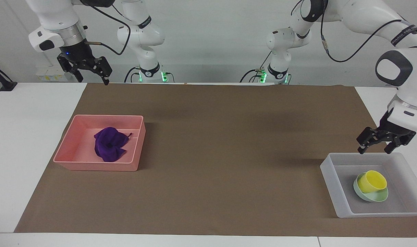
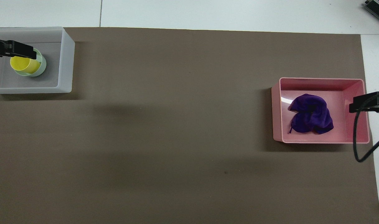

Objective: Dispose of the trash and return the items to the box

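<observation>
The yellow cup [image 1: 372, 181] sits tilted in the pale mint-green bowl [image 1: 379, 197], and both rest on the floor of the translucent whitish-grey box [image 1: 331, 179] at the left arm's end of the table. My left gripper [image 1: 374, 150] is open and empty, raised over the box's edge nearest the robots. In the overhead view one of its fingers [image 2: 26, 53] covers part of the cup [image 2: 23, 65] and the bowl [image 2: 42, 66] in the box [image 2: 66, 62]. My right gripper [image 1: 93, 81] is open and empty, waiting high above the right arm's end of the table.
A pink bin [image 1: 68, 148] holding a crumpled purple cloth [image 1: 109, 144] stands on the brown mat toward the right arm's end. In the overhead view the bin [image 2: 276, 109] and the cloth [image 2: 310, 115] show beside a right gripper finger [image 2: 363, 104].
</observation>
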Robot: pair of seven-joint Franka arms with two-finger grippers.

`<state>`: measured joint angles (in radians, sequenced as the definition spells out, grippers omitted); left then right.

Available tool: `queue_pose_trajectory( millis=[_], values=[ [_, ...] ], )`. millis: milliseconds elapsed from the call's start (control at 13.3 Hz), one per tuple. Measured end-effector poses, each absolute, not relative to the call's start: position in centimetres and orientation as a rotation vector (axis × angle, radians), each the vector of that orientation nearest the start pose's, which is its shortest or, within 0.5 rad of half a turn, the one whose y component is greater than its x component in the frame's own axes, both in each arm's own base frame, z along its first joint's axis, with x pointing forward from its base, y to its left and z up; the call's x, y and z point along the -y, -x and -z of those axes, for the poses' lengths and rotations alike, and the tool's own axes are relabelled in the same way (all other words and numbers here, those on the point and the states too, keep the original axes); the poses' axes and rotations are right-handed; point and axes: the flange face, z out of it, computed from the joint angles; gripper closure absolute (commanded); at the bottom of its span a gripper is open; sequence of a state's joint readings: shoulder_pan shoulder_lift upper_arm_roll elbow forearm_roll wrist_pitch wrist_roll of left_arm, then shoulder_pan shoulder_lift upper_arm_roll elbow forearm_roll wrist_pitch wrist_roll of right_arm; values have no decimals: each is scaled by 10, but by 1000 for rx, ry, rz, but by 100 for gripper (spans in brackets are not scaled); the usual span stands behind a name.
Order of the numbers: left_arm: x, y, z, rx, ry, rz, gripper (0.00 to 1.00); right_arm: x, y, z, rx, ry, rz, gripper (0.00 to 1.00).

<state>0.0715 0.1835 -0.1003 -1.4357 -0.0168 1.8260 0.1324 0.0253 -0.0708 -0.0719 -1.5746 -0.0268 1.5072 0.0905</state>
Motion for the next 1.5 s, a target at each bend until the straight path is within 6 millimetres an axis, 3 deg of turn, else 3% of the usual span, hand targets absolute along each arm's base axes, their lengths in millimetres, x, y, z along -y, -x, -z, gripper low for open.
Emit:
queue_pose_trajectory(
  millis=[225,600,1500],
  values=[
    [35,-598,-631,-299,3137,256,0,29,-525,-655,-219,3156,6,0],
    [39,-557,-658,-315,3139,117,0,30,-525,-655,-223,3155,3,0],
    [34,-535,-664,-303,3143,-21,0,31,-525,-654,-226,3155,2,0]
  ],
)
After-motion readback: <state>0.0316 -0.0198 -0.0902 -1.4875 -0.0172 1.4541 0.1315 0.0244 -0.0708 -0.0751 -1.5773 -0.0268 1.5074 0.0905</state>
